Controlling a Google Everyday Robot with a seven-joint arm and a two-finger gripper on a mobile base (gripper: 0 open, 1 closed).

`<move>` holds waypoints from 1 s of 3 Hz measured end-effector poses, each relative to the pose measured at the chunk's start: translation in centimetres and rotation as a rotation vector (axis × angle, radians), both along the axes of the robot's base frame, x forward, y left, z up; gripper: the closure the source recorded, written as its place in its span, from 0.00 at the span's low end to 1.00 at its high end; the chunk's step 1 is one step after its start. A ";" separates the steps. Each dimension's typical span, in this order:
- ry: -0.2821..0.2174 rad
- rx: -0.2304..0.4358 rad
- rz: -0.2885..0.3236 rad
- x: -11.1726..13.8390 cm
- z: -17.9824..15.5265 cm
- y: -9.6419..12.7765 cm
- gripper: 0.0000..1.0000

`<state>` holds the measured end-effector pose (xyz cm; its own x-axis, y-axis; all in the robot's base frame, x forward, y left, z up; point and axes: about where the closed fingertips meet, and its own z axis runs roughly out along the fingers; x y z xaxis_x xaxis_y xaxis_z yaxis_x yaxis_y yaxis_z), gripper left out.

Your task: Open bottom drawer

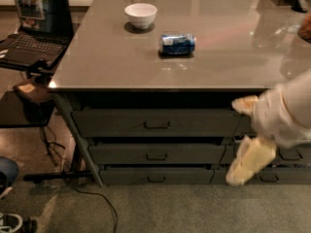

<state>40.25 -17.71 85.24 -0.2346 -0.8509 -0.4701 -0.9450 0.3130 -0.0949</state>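
The grey table [121, 72] is standing over the shut bottom drawer [155, 175], lowest in the left stack. The blurred gripper [251, 158] is hovering just right; it is open and empty. A white bowl [141, 15] and a blue can [178, 43], label unreadable, are lying on top.

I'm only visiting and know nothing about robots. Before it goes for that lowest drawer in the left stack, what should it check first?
1. Bottom drawer shut, ready to be pulled: ok.
2. Its centre pull in plain view, nothing on it: ok.
3. Gripper at the pull: not ok; it hangs to the right, in front of the neighbouring stack.
4. Cable on the carpet near the drawer's left corner: cannot tell whether it is in the way.
5. Can and bowl set back from the counter edge: ok.
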 end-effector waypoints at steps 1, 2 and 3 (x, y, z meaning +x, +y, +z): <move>0.033 0.112 -0.039 -2.3 -7.6 1.7 0.00; 0.043 0.108 -0.070 -3.2 -10.8 1.7 0.00; 0.043 0.108 -0.070 -3.2 -10.8 1.7 0.00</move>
